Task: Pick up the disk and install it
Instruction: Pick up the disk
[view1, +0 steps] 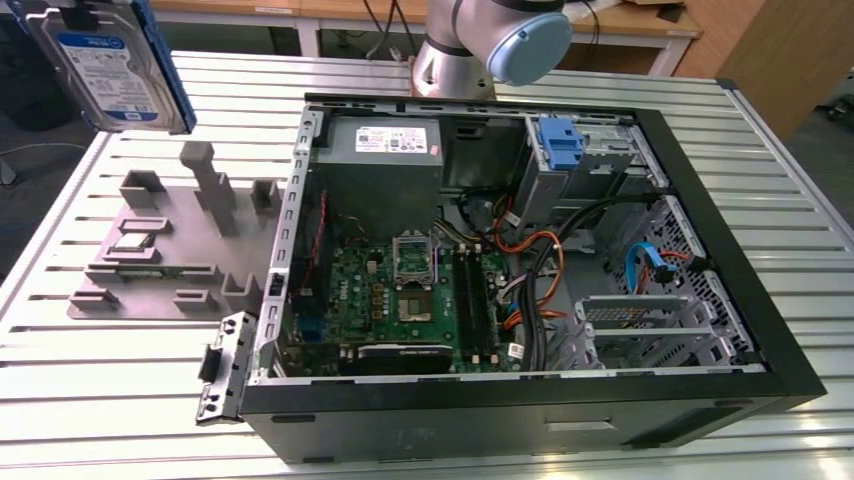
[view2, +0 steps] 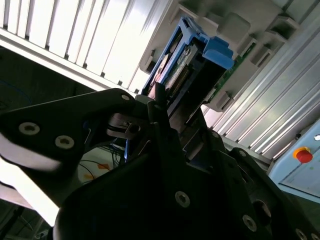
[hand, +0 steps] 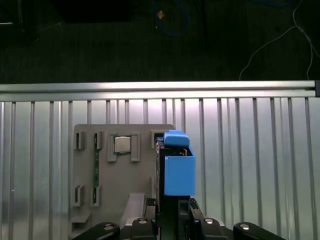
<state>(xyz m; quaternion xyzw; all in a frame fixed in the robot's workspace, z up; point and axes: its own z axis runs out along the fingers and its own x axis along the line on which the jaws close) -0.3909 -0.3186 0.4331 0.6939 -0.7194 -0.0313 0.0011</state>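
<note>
- The gripper (hand: 172, 207) has its jaws closed narrowly on the top edge of the disk (hand: 178, 170). In both wrist views the two fingers press against its two flat faces (view2: 160, 107).
- The disk (view1: 107, 65) hangs in the air, clear of the table (view1: 107, 380). It is well to the exterior view's left of the computer case (view1: 507, 420) and higher than it, and its label face shows.
- The disk has a blue-and-white label with small print, and blue plastic rails frame it (view2: 185, 65).
- One computer case lies open on its side on the table.
- Inside the case are one grey power supply (view1: 380, 140) with a white label and one blue bracket (view1: 562, 142).
- One grey holder plate (view1: 180, 250) lies just beside the case on the exterior view's left, below the lifted disk.
- One square chip (hand: 122, 145) sits in a pocket of that plate.
- One arm (view1: 487, 45) rises beyond the far side of the case.
</note>
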